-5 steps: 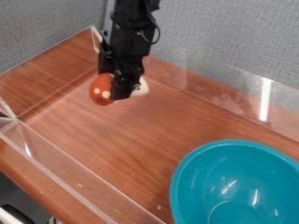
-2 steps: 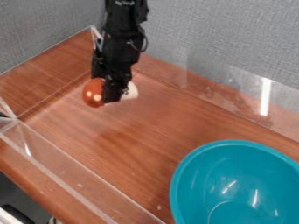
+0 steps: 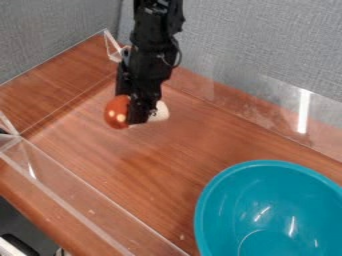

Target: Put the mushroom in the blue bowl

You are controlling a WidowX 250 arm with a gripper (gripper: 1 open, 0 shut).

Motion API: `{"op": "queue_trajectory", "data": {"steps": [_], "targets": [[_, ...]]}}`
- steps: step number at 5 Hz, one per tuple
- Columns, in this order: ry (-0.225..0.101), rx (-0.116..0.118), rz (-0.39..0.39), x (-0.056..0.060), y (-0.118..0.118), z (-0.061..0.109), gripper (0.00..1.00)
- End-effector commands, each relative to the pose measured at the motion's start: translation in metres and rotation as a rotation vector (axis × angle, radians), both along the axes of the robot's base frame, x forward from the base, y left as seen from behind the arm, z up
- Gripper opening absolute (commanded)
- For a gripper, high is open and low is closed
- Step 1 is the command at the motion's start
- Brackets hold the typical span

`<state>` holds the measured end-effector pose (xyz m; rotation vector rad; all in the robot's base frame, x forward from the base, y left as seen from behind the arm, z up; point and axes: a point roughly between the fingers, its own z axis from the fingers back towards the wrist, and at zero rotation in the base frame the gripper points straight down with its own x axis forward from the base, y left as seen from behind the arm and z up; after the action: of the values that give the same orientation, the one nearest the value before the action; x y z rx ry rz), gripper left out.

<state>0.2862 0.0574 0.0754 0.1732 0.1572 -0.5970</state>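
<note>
Gripping the mushroom (image 3: 122,114), gripper (image 3: 138,106) closed, blue bowl (image 3: 274,215) well apart

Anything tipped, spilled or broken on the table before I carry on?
Nothing stands out. The gripper is shut on the mushroom, which sits sideways, cap toward the left of the picture. The blue bowl sits upright and empty at the lower right. The wooden table shows no spill or damage.

One mushroom (image 3: 123,112) far left, one bowl (image 3: 267,214) near right, one claw (image 3: 136,106), one tabletop (image 3: 160,160), one clear wall (image 3: 67,215) along the near edge
</note>
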Motion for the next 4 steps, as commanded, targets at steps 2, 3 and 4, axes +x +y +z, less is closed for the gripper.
{"op": "queue_trajectory", "data": {"steps": [2, 3, 4], "targets": [[-0.094, 0.027, -0.044, -0.002, -0.007, 0.034, 0.00], [-0.116, 0.036, -0.076, -0.011, -0.022, 0.048, 0.00], [-0.128, 0.038, -0.101, -0.025, -0.042, 0.060, 0.00]]}}
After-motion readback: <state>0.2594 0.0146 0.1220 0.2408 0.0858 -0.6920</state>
